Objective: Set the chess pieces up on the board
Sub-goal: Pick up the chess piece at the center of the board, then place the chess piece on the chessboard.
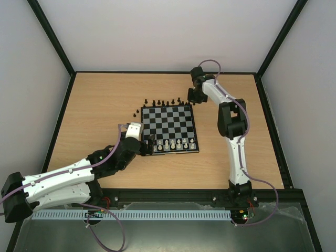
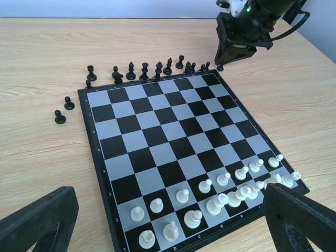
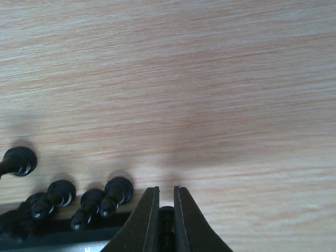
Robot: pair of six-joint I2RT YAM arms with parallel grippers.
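Note:
The board (image 1: pixel 169 126) lies mid-table; it also fills the left wrist view (image 2: pixel 157 126). Whitish-cream pieces (image 2: pixel 210 191) stand in its two near rows (image 1: pixel 170 144). Black pieces (image 2: pixel 144 70) stand off the board along its far edge (image 1: pixel 163 102), and two more stand at the far left (image 2: pixel 63 110). My right gripper (image 1: pixel 195 98) is at the board's far right corner, its jaws closed to a narrow gap on one black piece (image 3: pixel 166 220); it shows in the left wrist view (image 2: pixel 228 55). My left gripper (image 2: pixel 170 228) is open and empty over the board's near left corner (image 1: pixel 148 146).
The wooden table (image 1: pixel 105 105) has black frame rails at its edges. Other black pieces (image 3: pixel 105 197) lie close to the left of my right gripper's fingers (image 3: pixel 144 220). A white ruler strip (image 1: pixel 131 215) runs along the near edge.

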